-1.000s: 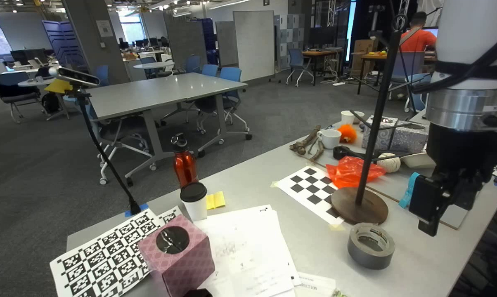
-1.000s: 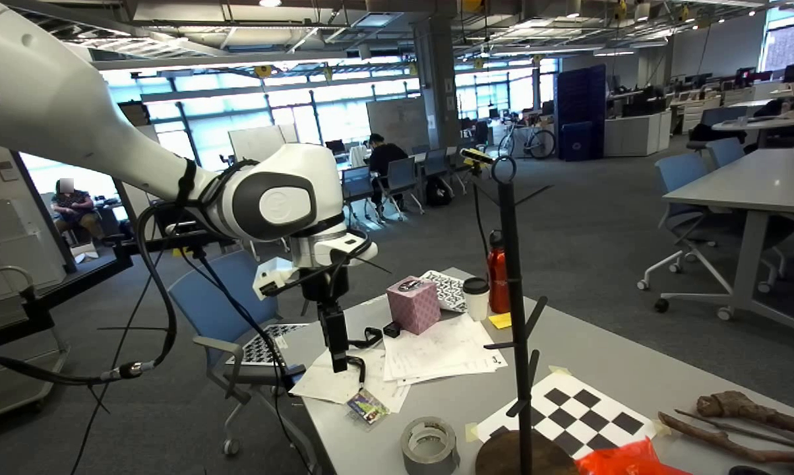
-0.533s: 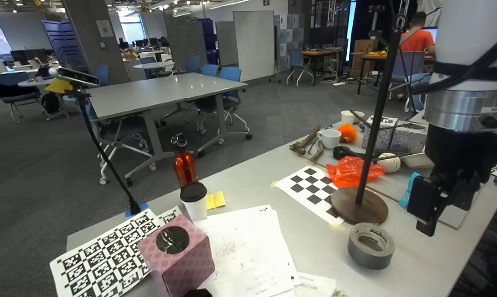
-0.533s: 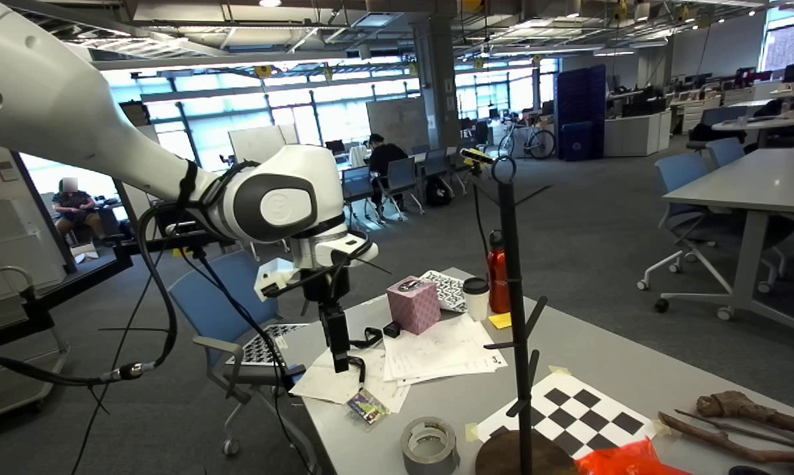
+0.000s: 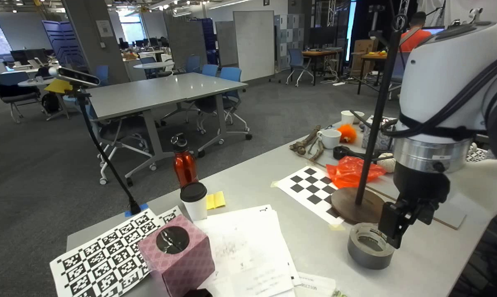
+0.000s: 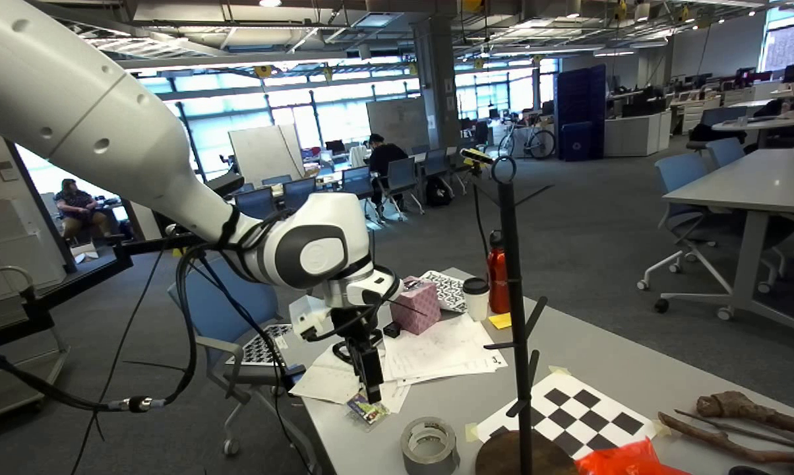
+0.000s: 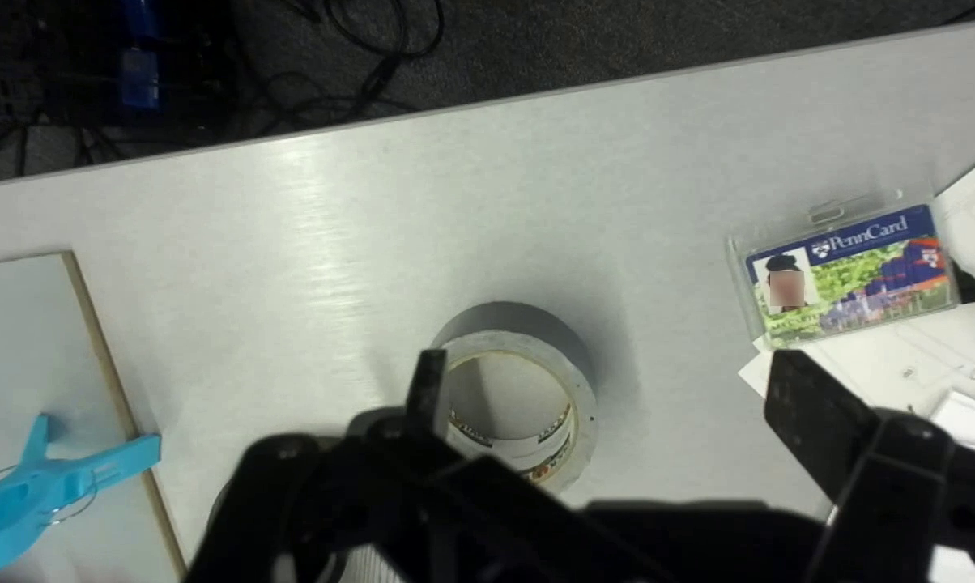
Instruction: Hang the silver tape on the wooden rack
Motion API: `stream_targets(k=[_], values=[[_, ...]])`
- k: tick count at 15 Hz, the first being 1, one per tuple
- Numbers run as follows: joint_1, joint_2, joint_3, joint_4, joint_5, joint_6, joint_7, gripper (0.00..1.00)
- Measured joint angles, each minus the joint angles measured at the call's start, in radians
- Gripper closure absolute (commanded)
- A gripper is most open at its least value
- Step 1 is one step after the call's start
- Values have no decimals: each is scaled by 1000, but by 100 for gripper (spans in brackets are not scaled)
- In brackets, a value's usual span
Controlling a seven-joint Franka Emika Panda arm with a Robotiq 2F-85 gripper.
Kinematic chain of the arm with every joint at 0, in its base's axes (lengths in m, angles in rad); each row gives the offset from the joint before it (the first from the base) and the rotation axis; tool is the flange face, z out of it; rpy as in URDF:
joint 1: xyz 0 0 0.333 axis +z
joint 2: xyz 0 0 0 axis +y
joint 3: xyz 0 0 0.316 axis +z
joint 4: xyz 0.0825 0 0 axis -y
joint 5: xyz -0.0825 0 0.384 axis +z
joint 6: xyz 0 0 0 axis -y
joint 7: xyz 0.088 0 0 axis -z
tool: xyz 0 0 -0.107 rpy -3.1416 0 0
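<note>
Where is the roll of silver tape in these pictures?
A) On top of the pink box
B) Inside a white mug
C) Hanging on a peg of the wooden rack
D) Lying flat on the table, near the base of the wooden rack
D: both exterior views show the silver tape flat on the table near the base of the wooden rack, its hole facing up.

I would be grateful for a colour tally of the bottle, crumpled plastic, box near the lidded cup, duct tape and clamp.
Red: 2 (bottle, crumpled plastic)
Pink: 1 (box)
Silver: 1 (silver tape)
Blue: 1 (clamp)
Total: 5
</note>
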Motion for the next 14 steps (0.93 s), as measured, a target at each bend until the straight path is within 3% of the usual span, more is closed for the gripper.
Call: stream_targets(k=[5,14], values=[[9,108,-31,60,-18,33,0,0],[19,132,-46,71,-18,36,0,0]])
